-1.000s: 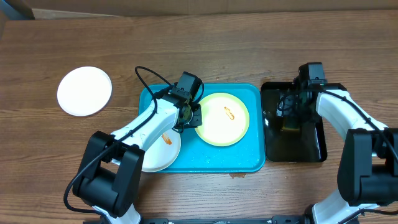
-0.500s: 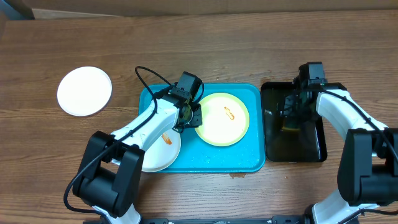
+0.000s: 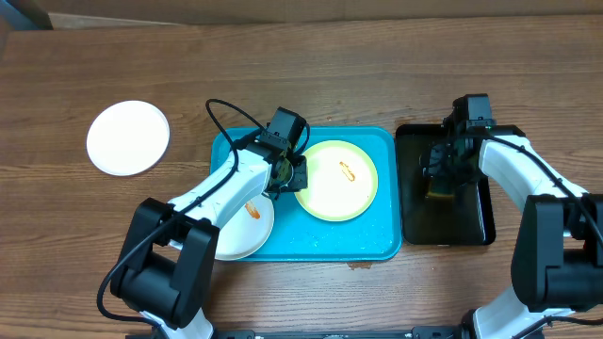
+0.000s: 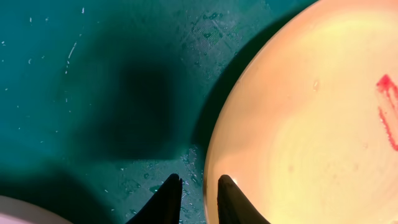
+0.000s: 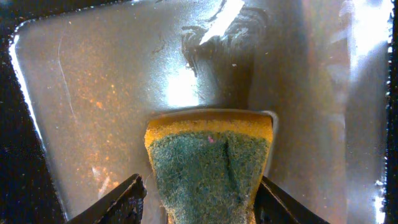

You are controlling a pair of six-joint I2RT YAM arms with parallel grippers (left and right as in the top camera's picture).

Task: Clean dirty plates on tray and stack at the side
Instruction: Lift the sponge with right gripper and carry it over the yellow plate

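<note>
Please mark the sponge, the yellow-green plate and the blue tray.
sponge (image 5: 208, 168), right wrist view, its green scrubbing face.
yellow-green plate (image 3: 330, 193), overhead view, its bare middle.
blue tray (image 3: 330, 240), overhead view, bare front floor.

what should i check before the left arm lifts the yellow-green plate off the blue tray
1. The left end effector straddles the rim of the pale yellow-green round plate: ok.
2. Grip on that rim is firm: cannot tell.
3. The right end effector is closing on the yellow-and-green scrubbing sponge over the black rectangular tray: ok.
4. Plate is clean: not ok, a red smear shows on it.
5. Stacking spot: a white round plate lies on the wooden table, left of the turquoise rectangular plastic tray: ok.
</note>
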